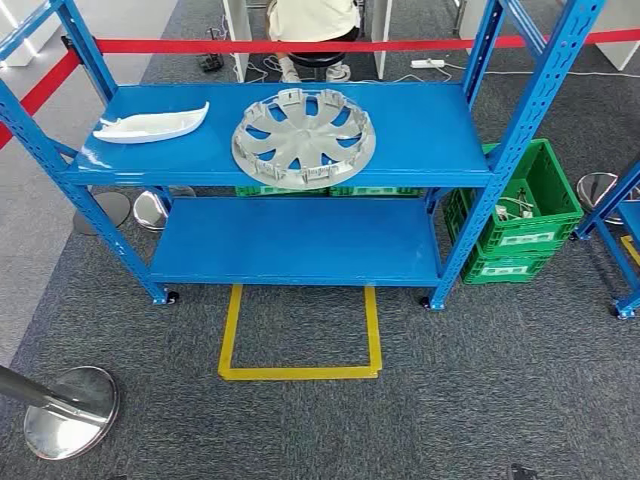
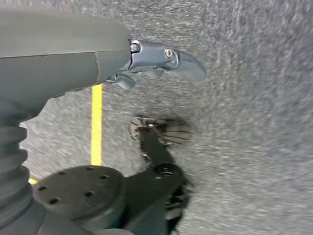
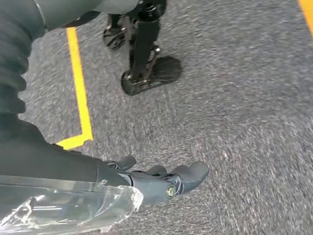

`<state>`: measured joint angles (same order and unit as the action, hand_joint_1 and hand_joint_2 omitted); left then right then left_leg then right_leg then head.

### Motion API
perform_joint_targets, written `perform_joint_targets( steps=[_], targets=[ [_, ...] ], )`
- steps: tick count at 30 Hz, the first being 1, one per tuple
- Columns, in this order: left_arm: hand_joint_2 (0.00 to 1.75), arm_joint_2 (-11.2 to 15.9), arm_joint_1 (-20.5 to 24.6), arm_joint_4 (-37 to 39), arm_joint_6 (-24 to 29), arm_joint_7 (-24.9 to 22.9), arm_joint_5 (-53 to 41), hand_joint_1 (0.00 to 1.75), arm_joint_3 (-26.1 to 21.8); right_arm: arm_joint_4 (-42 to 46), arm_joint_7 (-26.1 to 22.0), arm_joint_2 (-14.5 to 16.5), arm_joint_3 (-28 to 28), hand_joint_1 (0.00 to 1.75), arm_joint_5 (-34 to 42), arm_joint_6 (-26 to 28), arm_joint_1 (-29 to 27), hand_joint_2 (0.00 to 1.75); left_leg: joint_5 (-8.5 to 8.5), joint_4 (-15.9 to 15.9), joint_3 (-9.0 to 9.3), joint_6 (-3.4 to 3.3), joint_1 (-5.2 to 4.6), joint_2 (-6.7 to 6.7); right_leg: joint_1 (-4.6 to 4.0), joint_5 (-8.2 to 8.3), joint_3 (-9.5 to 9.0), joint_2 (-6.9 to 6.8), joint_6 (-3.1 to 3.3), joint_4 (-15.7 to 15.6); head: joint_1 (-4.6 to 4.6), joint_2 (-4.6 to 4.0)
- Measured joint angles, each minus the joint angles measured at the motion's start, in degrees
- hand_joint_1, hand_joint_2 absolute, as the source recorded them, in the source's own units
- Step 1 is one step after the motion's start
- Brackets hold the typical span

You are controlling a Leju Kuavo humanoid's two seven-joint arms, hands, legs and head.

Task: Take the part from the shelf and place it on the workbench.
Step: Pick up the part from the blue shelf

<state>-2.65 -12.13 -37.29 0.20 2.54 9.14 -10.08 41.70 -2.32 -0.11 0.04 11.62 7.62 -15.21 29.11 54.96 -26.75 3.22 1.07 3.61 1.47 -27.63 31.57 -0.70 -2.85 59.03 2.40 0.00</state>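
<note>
Grey carpet underfoot, marked with yellow tape [image 1: 299,372]. Left hand [image 2: 162,61] hanging over it, fingers spread, holding nothing; right hand [image 3: 166,178] likewise loose and bare. Ahead, blue shelf [image 1: 423,130]: silver wheel cover [image 1: 303,137] mid top tier near front edge, white trim piece [image 1: 151,125] toward left end.

On the upper board of the shelf [image 1: 423,135] lie two parts: the wheel cover [image 1: 303,137] near the middle, and the long curved part [image 1: 151,125] to its left. The crate [image 1: 528,215] stands right of the shelf.
</note>
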Motion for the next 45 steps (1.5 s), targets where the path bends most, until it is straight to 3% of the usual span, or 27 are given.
perform_joint_targets(
  steps=[10, 16, 20, 25, 28, 30, 31, 33, 35, 36, 38, 39, 40, 41, 43, 45],
  targets=[
    [1.75, -5.6, -1.6, -9.8, -2.0, -2.1, -1.4, 0.0, -12.9, 10.5, 0.7, 0.3, -0.6, 0.0, 2.1, 3.0, -4.4, 1.75, 0.0, 0.0, -0.01, -0.01, -0.05, 0.0, 0.09, 0.01, 0.0, 0.0, -0.02, 0.0, 0.01, 0.0],
    [1.75, -12.4, -3.3, -21.3, -5.5, -5.6, -4.1, 0.0, -29.2, 22.3, 2.2, 1.7, -3.2, 0.0, 5.1, 8.0, -9.3, 1.75, 0.02, 0.0, -0.04, -0.02, -0.06, 0.02, 0.09, 0.01, 0.06, 0.07, -0.02, 0.0, 0.01, 0.0],
    [0.0, -14.6, -3.9, -24.9, -6.2, -6.0, -4.5, 0.0, -34.4, 26.1, 2.0, 2.2, -4.2, 0.0, 5.2, 8.5, -10.6, 1.75, 0.03, 0.0, -0.05, -0.03, -0.08, 0.01, 0.1, 0.01, 0.07, 0.06, -0.02, 0.0, 0.01, 0.0],
    [0.0, -15.8, -3.9, -27.8, -10.8, -0.2, -5.2, 0.0, -37.3, 33.7, -3.9, 4.8, -8.4, 0.0, -1.3, 7.8, -10.8, 1.75, 0.02, 0.1, -0.09, -0.08, -0.15, 0.01, 0.27, 0.16, 0.05, 0.07, -0.15, -0.2, 0.02, 0.0],
    [0.0, -16.2, -3.7, -30.9, -12.2, 3.7, -5.1, 0.0, -36.5, 43.5, -8.0, 8.6, -14.2, 0.0, -7.2, 5.2, -9.1, 1.75, -0.15, -0.4, -0.05, -1.19, -0.43, 0.01, 0.69, 0.76, -0.14, 0.04, -0.91, -1.1, -0.21, 0.0],
    [0.0, -16.5, -4.0, -33.6, -10.6, 3.3, -4.2, 0.0, -34.2, 50.3, -10.5, 11.0, -17.7, 0.0, -10.2, 3.6, -7.3, 1.75, -1.16, -2.7, 0.9, -2.09, -0.18, 0.02, 0.53, 0.57, 0.26, 0.17, -1.29, -0.7, -0.29, 0.0],
    [0.0, -16.7, -4.3, -34.7, -9.7, 2.8, -3.8, 0.0, -32.9, 53.7, -11.6, 11.9, -19.1, 0.0, -11.1, 3.0, -6.5, 1.75, -1.61, -3.7, 1.45, -2.34, 0.08, 0.0, 0.42, -0.26, 1.19, 0.29, -1.39, 1.0, -0.22, 0.0],
    [0.0, -16.9, -4.6, -35.9, -8.4, 2.0, -4.1, 0.0, -30.8, 59.8, -13.8, 13.0, -20.5, 0.0, -12.3, 2.3, -5.5, 1.75, -1.64, -4.5, 2.07, -2.43, 0.5, -0.06, 0.43, -3.12, 4.76, 0.5, -1.7, 7.8, -0.08, 0.0],
    [0.0, -17.1, -4.8, -35.7, -7.5, 1.3, -6.4, 0.0, -29.7, 65.7, -16.9, 13.1, -20.1, 0.0, -14.4, 2.5, -5.6, 1.75, -0.98, -4.4, 2.77, -2.01, 0.92, -0.17, 0.65, -4.07, 7.77, 0.51, -2.28, 12.9, -0.08, 0.0],
    [0.0, -17.1, -4.9, -35.3, -7.1, 1.3, -7.9, 0.0, -29.6, 68.6, -18.4, 12.8, -19.2, 0.0, -16.0, 3.2, -6.0, 1.75, -0.53, -4.4, 3.37, -1.59, 1.26, -0.22, 0.83, -2.93, 7.95, 0.48, -2.69, 12.7, -0.07, 0.0],
    [0.0, -17.2, -4.9, -33.8, -6.9, 1.9, -11.0, 0.0, -29.7, 73.9, -19.9, 11.1, -16.3, 0.0, -19.8, 5.7, -6.8, 1.75, 0.71, -4.1, 4.99, -0.23, 2.25, -0.23, 1.38, 1.32, 5.3, 0.18, -3.97, 6.8, -0.1, 0.0],
    [0.0, -17.1, -4.9, -33.0, -6.9, 2.3, -12.2, 0.0, -30.0, 75.7, -19.8, 10.1, -14.5, 0.0, -21.5, 7.1, -7.2, 1.75, 1.47, -3.8, 5.62, 0.59, 2.58, -0.22, 1.51, 2.41, 3.64, 0.02, -4.57, 3.8, 0.19, -0.01],
    [0.0, -17.1, -4.9, -32.4, -7.0, 2.4, -13.3, 0.0, -30.3, 77.3, -19.9, 8.9, -12.5, 0.0, -22.9, 8.5, -7.6, 1.75, 2.17, -3.4, 5.96, 1.3, 2.75, -0.19, 1.55, 2.53, 2.44, -0.05, -4.44, 1.8, 0.48, 0.0],
    [0.0, -17.0, -4.8, -32.0, -7.2, 2.5, -14.1, 0.0, -30.6, 78.5, -19.9, 7.7, -10.6, 0.0, -24.0, 9.8, -7.9, 1.75, 2.67, -3.1, 6.07, 1.8, 2.74, -0.15, 1.47, 1.69, 1.96, -0.04, -3.86, 1.2, 0.54, -0.01],
    [0.0, -16.8, -4.3, -31.2, -8.2, 2.4, -16.1, 0.0, -31.5, 80.2, -19.8, 5.0, -6.8, 0.0, -25.6, 12.9, -7.9, 1.75, 3.12, -2.9, 6.14, 2.28, 2.58, -0.08, 1.24, 0.13, 2.07, 0.36, -1.56, 1.7, 0.17, 0.01],
    [0.0, -16.6, -3.3, -30.0, -9.6, 2.4, -18.3, 0.0, -32.7, 81.1, -19.3, 2.3, -3.0, 0.0, -26.8, 15.6, -7.4, 1.75, 3.94, -1.7, 5.77, 2.24, 2.64, -0.77, 1.03, -0.74, 1.77, 0.8, -0.2, 1.9, -0.47, 0.01]
  ],
)
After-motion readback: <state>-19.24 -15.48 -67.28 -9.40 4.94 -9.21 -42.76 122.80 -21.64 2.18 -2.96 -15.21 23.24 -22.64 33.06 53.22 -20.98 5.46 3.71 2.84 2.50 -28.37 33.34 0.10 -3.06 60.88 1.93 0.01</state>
